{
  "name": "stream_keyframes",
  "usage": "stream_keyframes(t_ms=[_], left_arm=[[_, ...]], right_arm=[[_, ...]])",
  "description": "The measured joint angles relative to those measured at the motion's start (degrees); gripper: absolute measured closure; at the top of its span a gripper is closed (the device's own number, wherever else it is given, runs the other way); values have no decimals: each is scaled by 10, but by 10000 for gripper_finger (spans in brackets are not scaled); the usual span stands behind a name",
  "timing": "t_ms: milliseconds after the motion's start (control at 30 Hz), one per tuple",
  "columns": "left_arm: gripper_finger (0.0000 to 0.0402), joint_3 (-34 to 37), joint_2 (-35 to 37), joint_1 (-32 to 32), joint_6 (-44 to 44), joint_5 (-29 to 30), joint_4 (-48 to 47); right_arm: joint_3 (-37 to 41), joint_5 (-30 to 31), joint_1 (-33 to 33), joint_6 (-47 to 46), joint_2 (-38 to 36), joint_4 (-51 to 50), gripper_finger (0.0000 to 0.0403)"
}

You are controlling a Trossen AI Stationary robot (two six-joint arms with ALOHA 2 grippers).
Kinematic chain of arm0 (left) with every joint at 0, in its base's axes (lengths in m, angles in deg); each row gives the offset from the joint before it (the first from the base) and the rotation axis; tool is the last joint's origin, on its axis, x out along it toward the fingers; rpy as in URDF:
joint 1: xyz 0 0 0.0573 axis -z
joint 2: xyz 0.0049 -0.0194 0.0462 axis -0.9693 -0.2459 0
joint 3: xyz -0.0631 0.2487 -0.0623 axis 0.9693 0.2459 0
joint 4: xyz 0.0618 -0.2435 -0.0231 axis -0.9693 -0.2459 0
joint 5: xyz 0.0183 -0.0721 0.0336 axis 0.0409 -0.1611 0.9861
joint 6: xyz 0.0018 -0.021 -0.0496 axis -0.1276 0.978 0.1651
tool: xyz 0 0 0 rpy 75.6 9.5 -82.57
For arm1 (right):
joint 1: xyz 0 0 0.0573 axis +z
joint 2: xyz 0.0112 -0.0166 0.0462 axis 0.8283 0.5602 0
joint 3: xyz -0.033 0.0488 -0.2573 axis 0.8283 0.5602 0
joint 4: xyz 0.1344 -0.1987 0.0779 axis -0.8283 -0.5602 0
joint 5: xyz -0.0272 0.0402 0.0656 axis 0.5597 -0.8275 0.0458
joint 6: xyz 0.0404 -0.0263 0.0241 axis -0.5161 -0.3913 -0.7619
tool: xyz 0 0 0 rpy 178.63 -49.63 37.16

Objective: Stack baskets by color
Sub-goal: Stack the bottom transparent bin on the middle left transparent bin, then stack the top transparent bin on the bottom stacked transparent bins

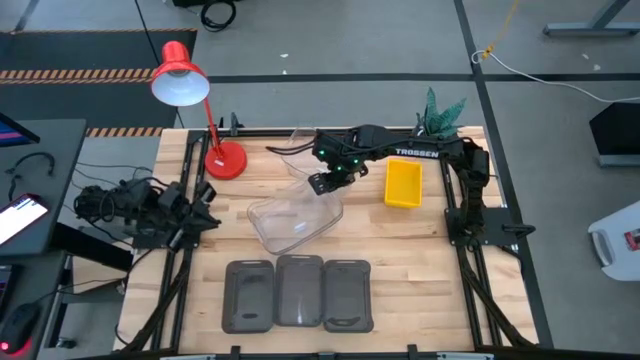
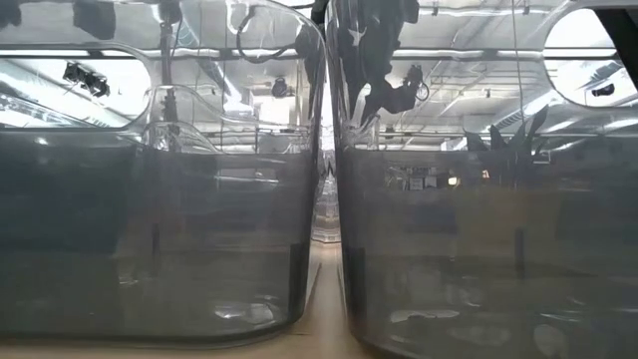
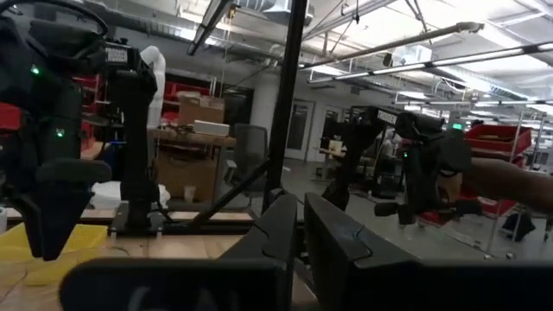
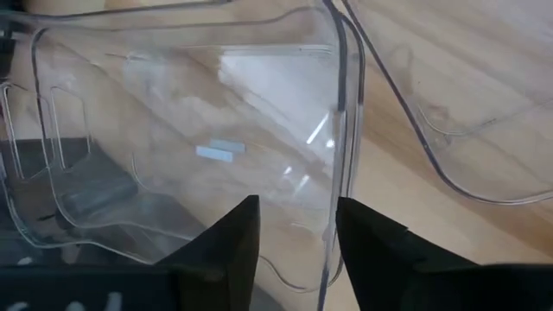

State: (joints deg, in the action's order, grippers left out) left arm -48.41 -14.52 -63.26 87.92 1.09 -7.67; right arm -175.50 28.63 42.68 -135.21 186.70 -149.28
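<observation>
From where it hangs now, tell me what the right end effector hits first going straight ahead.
Probably the clear basket: the right end effector, fingers open, straddles its rim, with the basket's floor right beyond. Depth is uncertain.

Red desk lamp [image 1: 183,82], potted plant [image 1: 440,110] at table's [image 1: 420,260] far edge.

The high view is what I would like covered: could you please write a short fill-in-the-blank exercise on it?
1. The right gripper hovers over a ____ basket.
2. Along the table's near edge lie ____ dark grey baskets side by side.
3. The yellow basket lies beside the ____ arm.
4. The desk lamp is ____.

Missing words: clear; three; right; red
</observation>
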Motion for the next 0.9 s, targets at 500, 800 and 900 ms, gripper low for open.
stream_keyframes(t_ms=[500, 800, 900], left_arm=[[367, 0, -2, 0, 11, 2, -20], [367, 0, -3, 0, 17, 2, -39], [364, 0, -3, 0, 17, 2, -55]], right_arm=[[-1, 11, -16, 33, -13, -10, 197], [-2, 98, -34, 117, -14, -41, 198], [-2, 143, -39, 165, -14, -51, 201]])
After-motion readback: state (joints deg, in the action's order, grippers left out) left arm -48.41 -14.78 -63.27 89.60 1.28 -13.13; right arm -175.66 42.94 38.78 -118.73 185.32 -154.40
